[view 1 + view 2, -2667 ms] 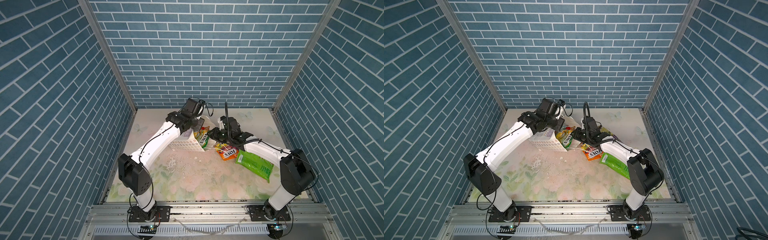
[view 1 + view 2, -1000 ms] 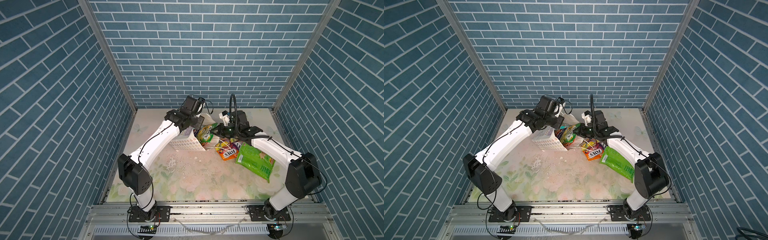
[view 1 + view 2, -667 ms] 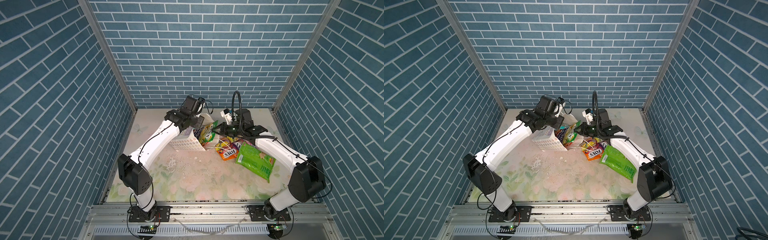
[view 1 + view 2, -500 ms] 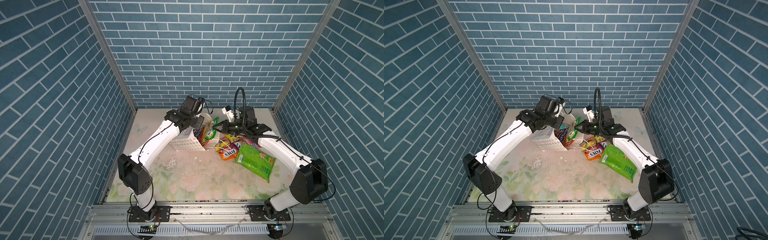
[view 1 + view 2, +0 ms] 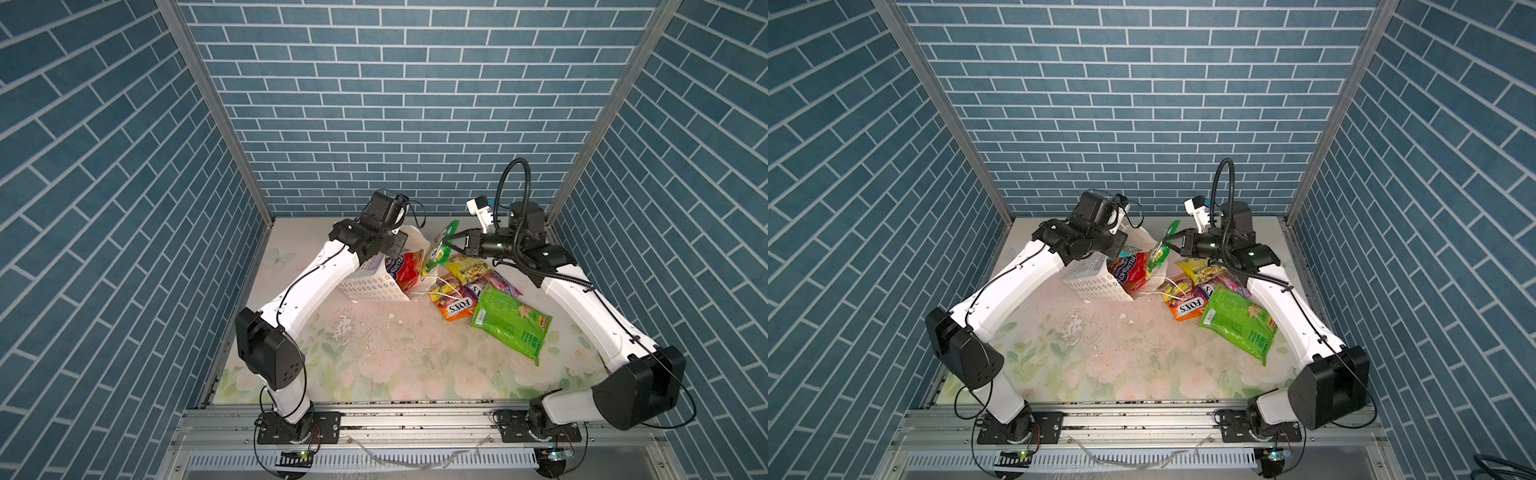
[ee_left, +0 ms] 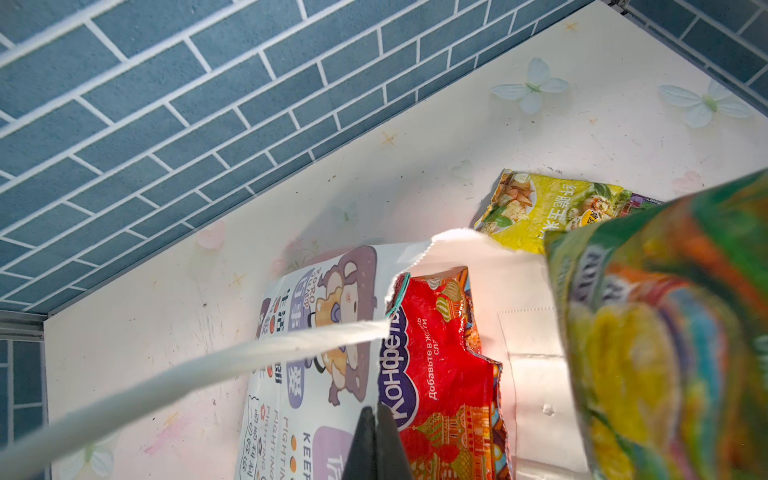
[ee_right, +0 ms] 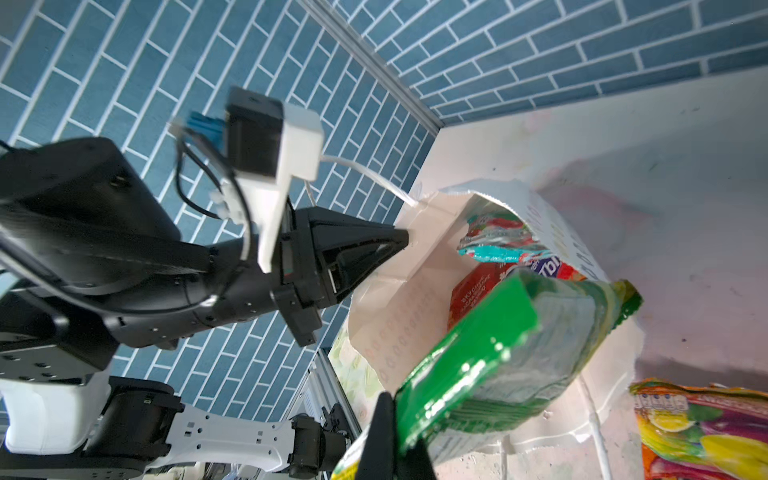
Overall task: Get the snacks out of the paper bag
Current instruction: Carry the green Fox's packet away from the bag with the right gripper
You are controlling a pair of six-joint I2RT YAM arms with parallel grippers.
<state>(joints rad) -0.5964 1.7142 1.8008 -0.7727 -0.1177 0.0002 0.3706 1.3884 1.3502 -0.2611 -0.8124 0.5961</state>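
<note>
I saw the paper bag (image 5: 374,286) lying on its side on the table (image 5: 374,365), its upper rim pinched in the closed left gripper (image 7: 402,241) and a red packet (image 5: 406,270) showing in its mouth. The right gripper (image 5: 451,240) was clamped on a small green packet (image 5: 438,251), held up at that mouth. An orange packet (image 5: 455,306), a purple packet (image 5: 496,286), a yellow packet (image 5: 465,266) and a large green packet (image 5: 513,326) lay on the table nearby.

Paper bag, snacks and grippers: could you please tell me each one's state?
paper bag: on its side, mouth open
left gripper: shut on paper bag rim
right gripper: shut on small green packet
small green packet: held aloft
red packet: partly in bag
teal packet: in bag
yellow packet: on table
purple packet: on table
orange packet: on table
large green packet: on table
</note>
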